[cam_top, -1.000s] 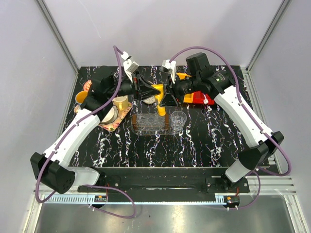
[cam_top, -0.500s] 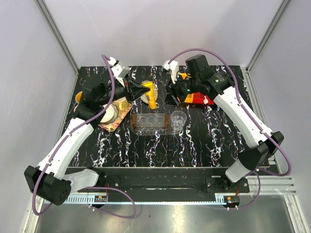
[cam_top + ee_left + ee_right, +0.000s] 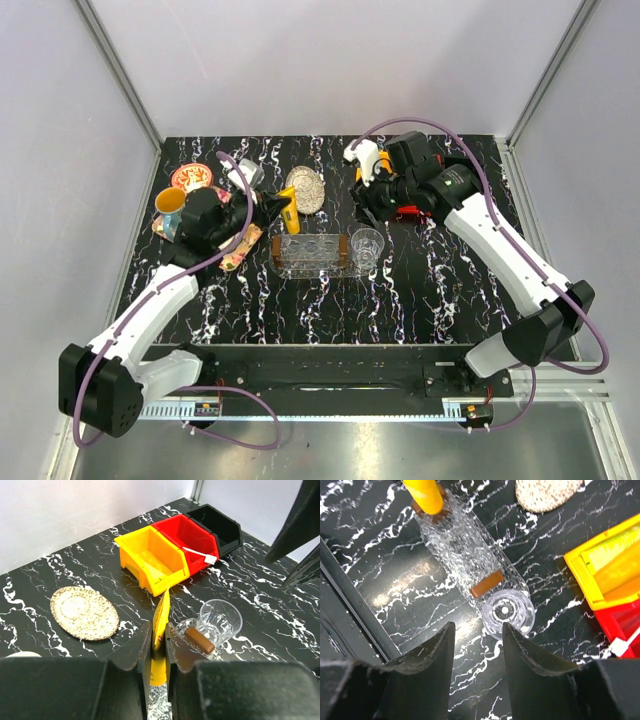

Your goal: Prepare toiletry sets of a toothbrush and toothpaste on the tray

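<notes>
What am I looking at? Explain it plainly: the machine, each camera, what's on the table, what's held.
Two robot arms are bolted at the near edge of a black marbled table. One picture looks down from above; the other two come from a camera on each wrist. The left gripper is shut on an orange-yellow toothpaste tube. The right gripper is open and empty; its camera looks down on a clear oval tray and a clear cup. Also there: a yellow bin, a red bin holding a white toothbrush, a black bin and a round speckled dish.
</notes>
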`<state>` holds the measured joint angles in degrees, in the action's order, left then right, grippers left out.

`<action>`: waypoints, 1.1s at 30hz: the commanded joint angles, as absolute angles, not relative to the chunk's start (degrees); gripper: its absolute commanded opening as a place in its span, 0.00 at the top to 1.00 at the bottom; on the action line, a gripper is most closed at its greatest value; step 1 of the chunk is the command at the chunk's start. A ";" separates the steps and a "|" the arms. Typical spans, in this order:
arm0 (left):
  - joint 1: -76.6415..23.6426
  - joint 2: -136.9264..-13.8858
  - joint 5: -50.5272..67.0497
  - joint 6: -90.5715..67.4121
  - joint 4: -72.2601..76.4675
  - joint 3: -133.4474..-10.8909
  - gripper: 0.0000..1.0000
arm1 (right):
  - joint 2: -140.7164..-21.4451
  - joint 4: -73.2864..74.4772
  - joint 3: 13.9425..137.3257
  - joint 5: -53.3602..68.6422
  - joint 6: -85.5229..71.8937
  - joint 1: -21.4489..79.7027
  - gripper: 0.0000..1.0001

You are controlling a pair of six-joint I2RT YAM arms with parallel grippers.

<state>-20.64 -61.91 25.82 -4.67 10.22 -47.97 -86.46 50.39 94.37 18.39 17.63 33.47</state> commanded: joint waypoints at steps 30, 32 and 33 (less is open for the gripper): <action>-20.21 -62.05 21.09 -1.93 38.05 -30.06 1.00 | -79.37 46.93 85.34 18.10 17.67 26.98 0.53; -20.21 -62.31 21.18 -2.02 38.32 -29.71 1.00 | -79.45 46.85 85.25 18.02 17.58 26.72 0.53; -20.21 -62.49 21.27 -2.11 38.32 -29.71 1.00 | -79.45 46.76 85.08 18.10 17.58 26.81 0.53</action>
<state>-20.56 -62.17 21.32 -2.92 31.38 -29.82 -80.20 49.10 85.08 17.12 17.74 27.31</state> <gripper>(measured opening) 0.165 0.468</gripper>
